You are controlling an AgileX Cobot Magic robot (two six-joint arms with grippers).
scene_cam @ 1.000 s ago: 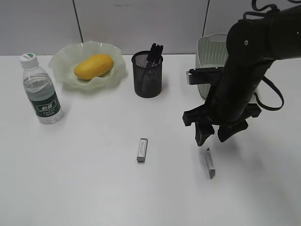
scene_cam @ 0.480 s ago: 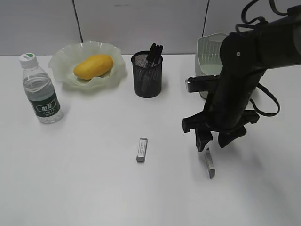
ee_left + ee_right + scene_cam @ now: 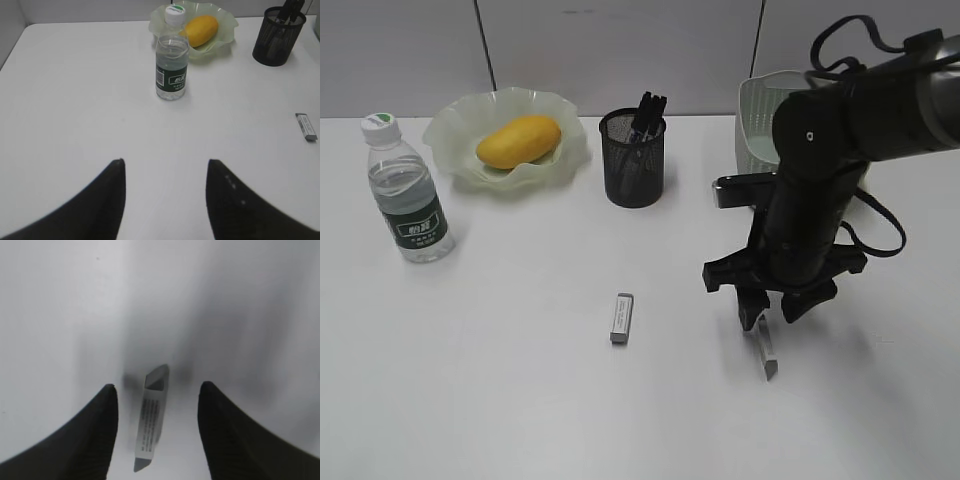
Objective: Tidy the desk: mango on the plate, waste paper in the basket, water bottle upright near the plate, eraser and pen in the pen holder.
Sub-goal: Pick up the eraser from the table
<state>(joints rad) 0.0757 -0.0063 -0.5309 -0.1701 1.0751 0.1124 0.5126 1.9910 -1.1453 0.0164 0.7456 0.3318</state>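
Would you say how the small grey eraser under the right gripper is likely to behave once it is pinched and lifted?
The eraser looks like a small, flat-sided block in a printed sleeve, so it is probably stiff and light. Lying flat on the desk, it seems unlikely to roll. Being narrow between the right gripper's open jaws, it might twist if pinched off-centre.

The black right arm's two-fingered gripper (image 3: 768, 312) now sits lower than in the earlier pictures, down close to the white desk tabletop (image 3: 500, 380). Its open fingertips now straddle the upper end of the small grey-white wedge-ended eraser (image 3: 765, 350), where before they hung clear above it. The arm's elbow is also bent further leftward.
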